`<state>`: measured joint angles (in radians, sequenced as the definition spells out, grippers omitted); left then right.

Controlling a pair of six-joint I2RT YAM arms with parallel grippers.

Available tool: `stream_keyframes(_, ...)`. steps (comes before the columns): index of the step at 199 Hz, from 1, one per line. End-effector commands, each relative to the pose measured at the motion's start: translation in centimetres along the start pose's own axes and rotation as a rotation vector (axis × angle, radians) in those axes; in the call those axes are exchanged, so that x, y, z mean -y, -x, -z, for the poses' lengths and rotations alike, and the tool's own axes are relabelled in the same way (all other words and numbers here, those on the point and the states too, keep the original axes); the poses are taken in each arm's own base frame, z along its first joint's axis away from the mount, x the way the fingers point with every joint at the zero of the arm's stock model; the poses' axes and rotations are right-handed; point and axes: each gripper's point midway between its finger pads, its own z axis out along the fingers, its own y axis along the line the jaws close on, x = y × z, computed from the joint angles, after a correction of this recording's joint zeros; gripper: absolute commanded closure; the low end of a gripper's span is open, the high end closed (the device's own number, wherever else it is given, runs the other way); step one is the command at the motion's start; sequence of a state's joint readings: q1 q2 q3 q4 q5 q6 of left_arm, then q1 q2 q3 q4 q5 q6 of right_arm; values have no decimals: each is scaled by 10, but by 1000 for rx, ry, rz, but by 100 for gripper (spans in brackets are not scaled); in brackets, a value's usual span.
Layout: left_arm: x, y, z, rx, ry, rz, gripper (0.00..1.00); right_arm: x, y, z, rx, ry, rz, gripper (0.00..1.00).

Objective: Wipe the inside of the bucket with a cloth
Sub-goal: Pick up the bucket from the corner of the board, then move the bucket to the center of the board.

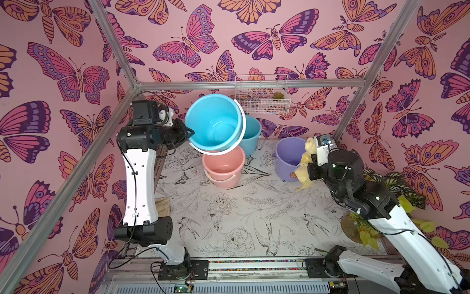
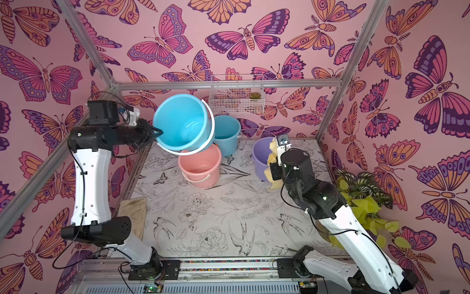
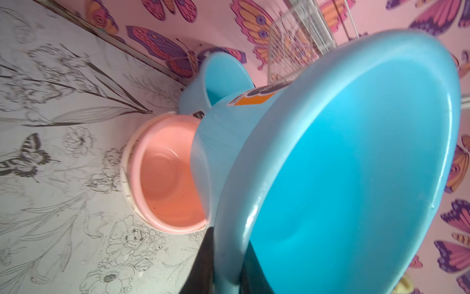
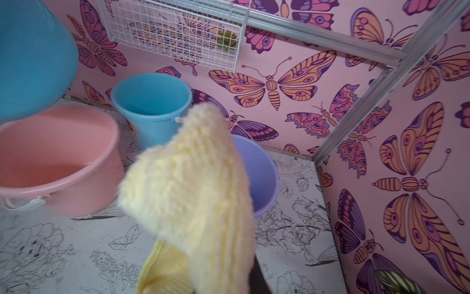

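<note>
left wrist view: left jaws pinch the rim of the light blue plastic bucket [image 3: 356, 178], one finger inside the wall, one outside. nothing else bears it. in both top views it hangs tilted in the air over the salmon-pink plastic bucket [image 1: 223, 166], with its white hoop handle [image 1: 220, 152] dangling loose. right jaws are buried under the fluffy pale yellow cloth [image 4: 188, 191]. they are clamped on it, the cloth bunched and a tail drooping. cloth sits just beside the lilac plastic bucket [image 1: 290, 157], well apart from the held one.

risks, as i judge them:
- one-sided rim grip: a hard wiping push could lever the bucket round or out of the jaws, dropping it onto the pink one.
- drooping tail could snag the lilac rim or the loose handle and drag out of the pinch.
- bunched cloth may touch only a little wall, and thin plastic may flex away.
</note>
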<state>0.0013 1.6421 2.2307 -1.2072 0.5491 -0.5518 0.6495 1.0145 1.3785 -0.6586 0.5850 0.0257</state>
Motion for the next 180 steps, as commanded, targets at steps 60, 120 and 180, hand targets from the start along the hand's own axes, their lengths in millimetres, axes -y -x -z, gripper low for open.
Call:
stream_keyframes(60,39,-104,-82,-255,10,-106,100,65,17,39,105,-255,-24,100)
stream_keyframes(120,-9,-146,-147,-342,164,-113,100,59,13,35,88,-225,-30,100)
stream_keyframes(180,-66,-135,-160,-296,342,-135,100,46,6,26,58,-169,-47,100)
